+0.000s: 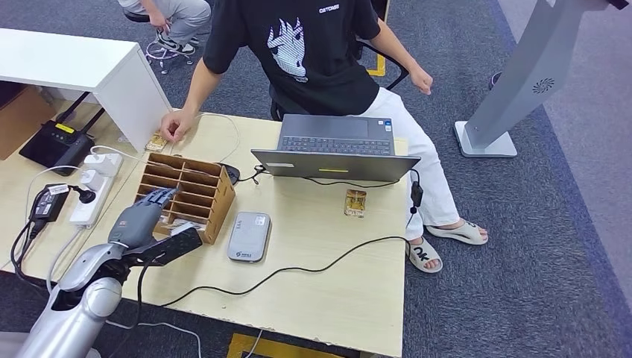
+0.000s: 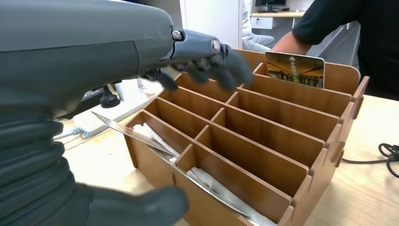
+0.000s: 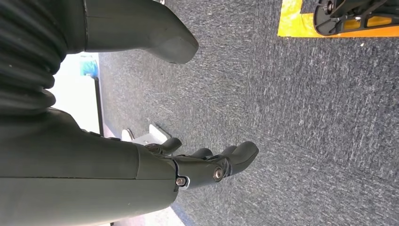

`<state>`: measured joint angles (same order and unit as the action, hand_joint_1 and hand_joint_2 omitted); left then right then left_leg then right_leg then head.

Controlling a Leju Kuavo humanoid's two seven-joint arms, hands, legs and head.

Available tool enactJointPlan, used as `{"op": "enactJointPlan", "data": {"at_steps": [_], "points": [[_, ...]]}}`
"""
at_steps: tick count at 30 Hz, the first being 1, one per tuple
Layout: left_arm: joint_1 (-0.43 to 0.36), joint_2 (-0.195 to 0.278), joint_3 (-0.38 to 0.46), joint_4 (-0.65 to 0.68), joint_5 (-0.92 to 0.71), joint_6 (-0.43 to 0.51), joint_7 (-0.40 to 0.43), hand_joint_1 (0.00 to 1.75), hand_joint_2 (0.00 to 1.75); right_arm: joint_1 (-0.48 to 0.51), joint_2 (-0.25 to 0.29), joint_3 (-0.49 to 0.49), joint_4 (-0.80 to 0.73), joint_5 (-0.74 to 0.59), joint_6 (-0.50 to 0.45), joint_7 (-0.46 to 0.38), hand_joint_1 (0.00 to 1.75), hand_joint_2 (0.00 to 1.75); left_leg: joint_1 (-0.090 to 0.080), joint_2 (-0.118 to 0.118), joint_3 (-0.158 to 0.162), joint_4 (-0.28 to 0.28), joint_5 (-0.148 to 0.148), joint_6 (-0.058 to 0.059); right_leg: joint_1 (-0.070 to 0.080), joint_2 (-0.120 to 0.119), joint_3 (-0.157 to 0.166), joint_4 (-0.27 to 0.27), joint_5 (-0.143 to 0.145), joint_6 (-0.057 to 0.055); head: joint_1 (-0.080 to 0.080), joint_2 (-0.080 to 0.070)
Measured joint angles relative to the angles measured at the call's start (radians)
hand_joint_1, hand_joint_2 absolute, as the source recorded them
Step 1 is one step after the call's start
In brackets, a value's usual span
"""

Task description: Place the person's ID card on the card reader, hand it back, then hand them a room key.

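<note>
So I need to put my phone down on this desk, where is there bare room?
Bare wood lies right of the card reader, in front of the laptop, bordered by the small card and the black cable. The left side is crowded: wooden organizer, left hand, power strip.

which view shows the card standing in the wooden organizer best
The left wrist view: the card stands upright in the wooden organizer's farthest slot, face visible. In the head view the left hand hovers over the organizer and I can't make the card out.
</note>
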<state>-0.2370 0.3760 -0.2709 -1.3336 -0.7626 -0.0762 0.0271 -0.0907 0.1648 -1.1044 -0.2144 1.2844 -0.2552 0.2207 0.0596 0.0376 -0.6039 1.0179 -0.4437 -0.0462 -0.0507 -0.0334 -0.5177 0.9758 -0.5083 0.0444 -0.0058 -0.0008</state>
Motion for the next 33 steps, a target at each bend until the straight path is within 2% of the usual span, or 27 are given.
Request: {"op": "enactJointPlan", "data": {"at_steps": [8,33], "points": [[-0.003,0.031,-0.007,-0.001,0.000,-0.006,0.022,1.75,1.75,0.000,0.000,0.000,0.000,0.001,0.002,0.004,0.00,1.75,0.000,0.000,0.000,0.000,0.000,0.000,0.000,0.000,0.000,0.000,0.000,0.000,0.000,0.000],[-0.006,0.036,-0.014,-0.001,0.000,-0.008,0.024,1.75,1.75,0.000,0.000,0.001,0.000,0.004,0.004,-0.002,0.00,1.75,0.000,0.000,0.000,0.000,0.000,0.000,0.000,0.000,0.000,0.000,0.000,0.000,0.000,0.000]]}}
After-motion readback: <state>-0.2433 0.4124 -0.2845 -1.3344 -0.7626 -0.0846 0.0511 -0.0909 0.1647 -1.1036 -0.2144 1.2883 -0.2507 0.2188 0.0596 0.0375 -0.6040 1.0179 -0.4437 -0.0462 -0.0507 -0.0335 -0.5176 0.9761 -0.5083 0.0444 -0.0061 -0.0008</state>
